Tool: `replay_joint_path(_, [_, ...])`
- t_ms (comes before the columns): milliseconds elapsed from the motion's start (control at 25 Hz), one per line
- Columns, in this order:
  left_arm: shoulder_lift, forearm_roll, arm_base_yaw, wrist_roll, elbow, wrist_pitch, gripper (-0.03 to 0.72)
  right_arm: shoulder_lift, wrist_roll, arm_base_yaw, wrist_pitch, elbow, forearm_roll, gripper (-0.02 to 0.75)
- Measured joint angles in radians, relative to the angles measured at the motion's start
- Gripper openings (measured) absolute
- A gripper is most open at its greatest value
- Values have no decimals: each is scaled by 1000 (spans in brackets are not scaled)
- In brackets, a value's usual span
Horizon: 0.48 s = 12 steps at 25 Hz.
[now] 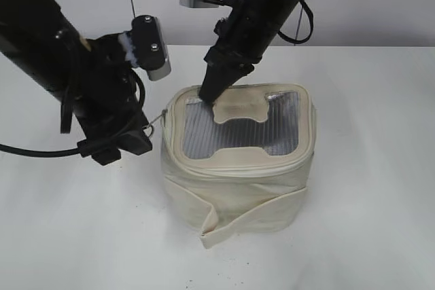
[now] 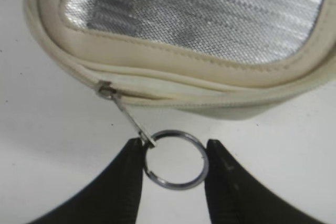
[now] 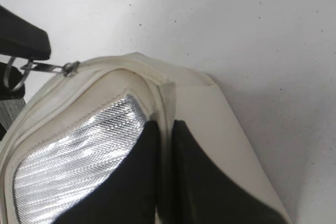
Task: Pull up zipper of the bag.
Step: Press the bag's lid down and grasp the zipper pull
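Left hand (image 2: 176, 163) sits at the bottom of the left wrist view with its two black fingers (image 2: 123, 182) spread either side of the silver ring (image 2: 176, 160); one finger touches the ring where the pull joins it, the other bears on its opposite side, so the hand is clamped on it. Right hand (image 3: 165, 145) is pinched down onto the lid edge of the bag (image 1: 238, 188), its fingers almost together with a fold of cream fabric apparently between them; whether it truly grips or only presses I cannot tell for certain.

That bag stands in the middle of the exterior view on the white surface (image 1: 367, 236), its grey mesh lid panel (image 1: 272, 130) facing up, a loose strap (image 1: 224, 225) trailing at lower centre. Its zipper (image 2: 157, 94) runs along the lid rim, with the slider at the left of the left wrist view.

Judging by its sagging sides, the bag is light and soft and would slide or crumple under a pull unless held down. Metal ring and pull look thin, hard and slippery; the ring is probably the best place to take hold, closed on across its wire, near the pull.

No brand, label or writing can be read anywhere.
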Motion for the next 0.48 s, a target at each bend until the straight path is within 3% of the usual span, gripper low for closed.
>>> replay_joint_path(480, [-11, -125, 0, -15, -2, 192, 281, 0, 27, 0, 1, 0, -2, 41])
